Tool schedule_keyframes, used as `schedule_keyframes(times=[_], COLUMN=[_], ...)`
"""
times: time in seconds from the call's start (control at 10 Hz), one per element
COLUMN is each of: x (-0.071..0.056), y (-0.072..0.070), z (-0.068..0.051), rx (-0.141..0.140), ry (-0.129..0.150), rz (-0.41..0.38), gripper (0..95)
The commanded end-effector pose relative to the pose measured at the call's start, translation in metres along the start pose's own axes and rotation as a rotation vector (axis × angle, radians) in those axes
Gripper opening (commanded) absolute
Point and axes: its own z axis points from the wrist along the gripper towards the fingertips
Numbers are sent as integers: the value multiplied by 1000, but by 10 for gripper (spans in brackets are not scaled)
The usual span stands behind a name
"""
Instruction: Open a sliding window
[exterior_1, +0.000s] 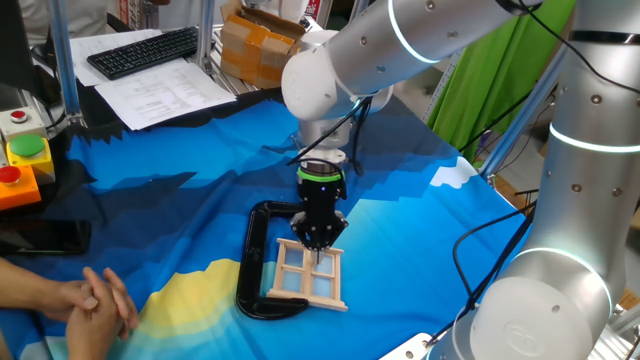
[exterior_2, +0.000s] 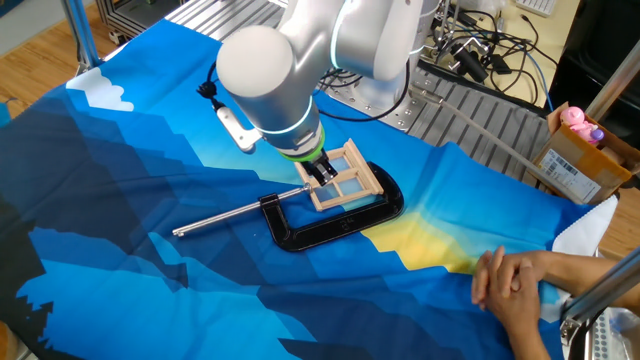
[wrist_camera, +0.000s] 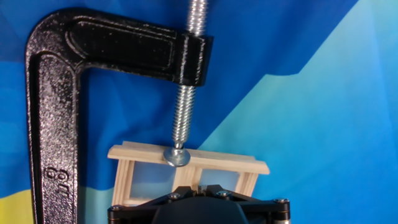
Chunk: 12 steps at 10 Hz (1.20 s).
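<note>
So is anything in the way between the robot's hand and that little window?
Nothing visible. The hand, shut, is already down at the window, at its middle bars. The black clamp only wraps around the frame's outside, its screw pressing one edge, not between hand and window.

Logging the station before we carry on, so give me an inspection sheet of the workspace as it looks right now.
Surface: blue and yellow cloth covers the table.
Job's things: sliding window lies flat, held in a black C-clamp whose screw presses on its frame.
Clutter: dark flat device and push-button boxes at the cloth's edge.
Gripper: gripper shut, tips down at the window.
Cables: black cable beside the arm; tangled cables behind the table.
Surroundings: person's clasped hands, keyboard, cardboard box.
</note>
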Motion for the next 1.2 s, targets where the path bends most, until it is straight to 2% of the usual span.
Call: schedule_keyframes(times=[0.1, 0.7, 1.2], x=[0, 0, -2], y=[1, -2, -3], z=[1, -4, 0], rx=[0, -3, -13], ry=[-2, 13, 16], rz=[0, 0, 1], gripper=[0, 0, 0])
